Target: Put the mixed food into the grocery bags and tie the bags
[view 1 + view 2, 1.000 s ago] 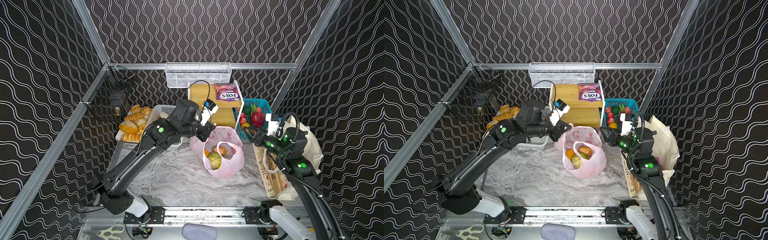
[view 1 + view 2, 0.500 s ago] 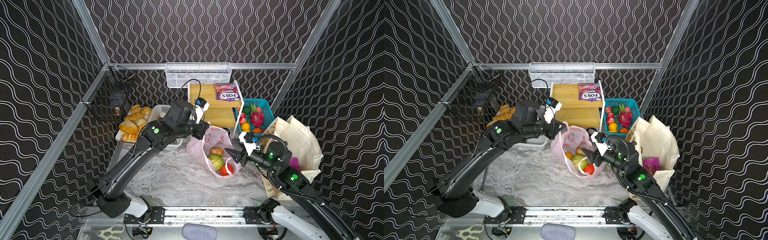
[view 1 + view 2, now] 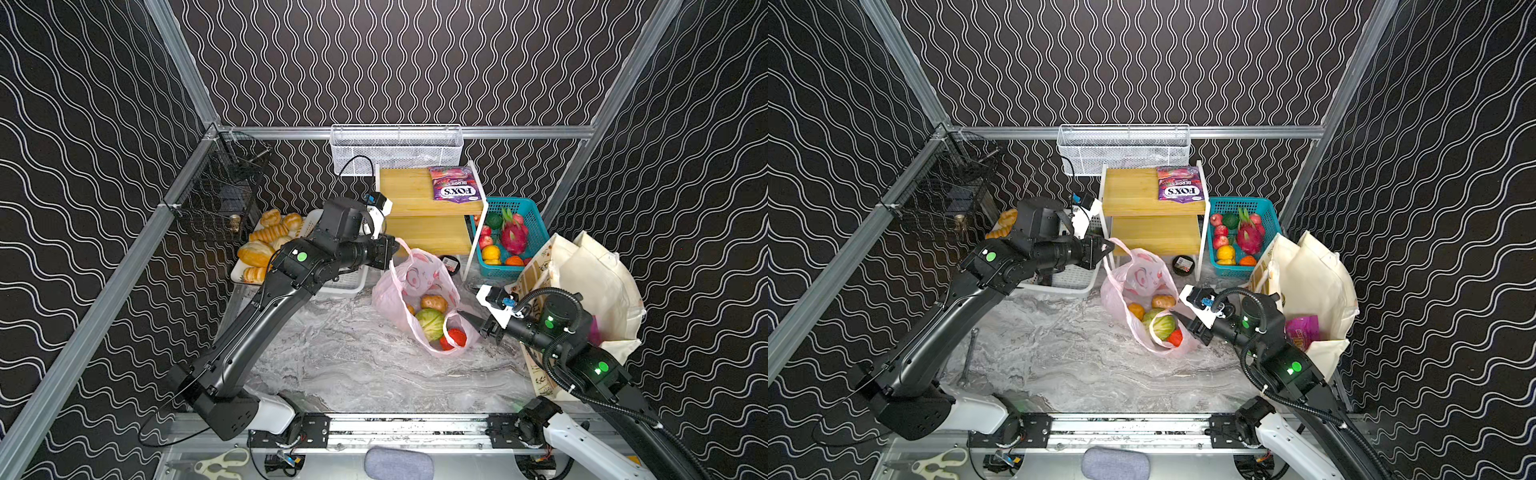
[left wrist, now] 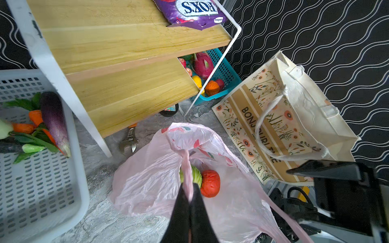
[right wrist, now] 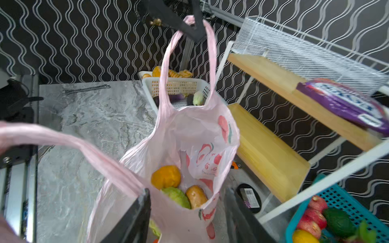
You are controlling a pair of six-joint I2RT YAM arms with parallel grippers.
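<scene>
left gripper (image 4: 190,189) pinching a loop handle (image 5: 166,73), right gripper (image 5: 187,191) spread at the mouth of the pink bag (image 3: 409,278)
my left jaws are clamped tight on that handle, holding the bag up beside the wooden shelf (image 3: 407,187); my right jaws stand apart over the bag's near rim, holding nothing. the cabbage (image 3: 430,324) and red vegetable (image 3: 455,337) lie inside. i judge the next catch is the free handle (image 5: 63,137): i'd close on that strap alone, not the thin film, and keep the left pull taut. against a second ago, the right gripper has dropped from the teal basket (image 3: 509,201) to the bag, and the red vegetable is newly visible.
</scene>
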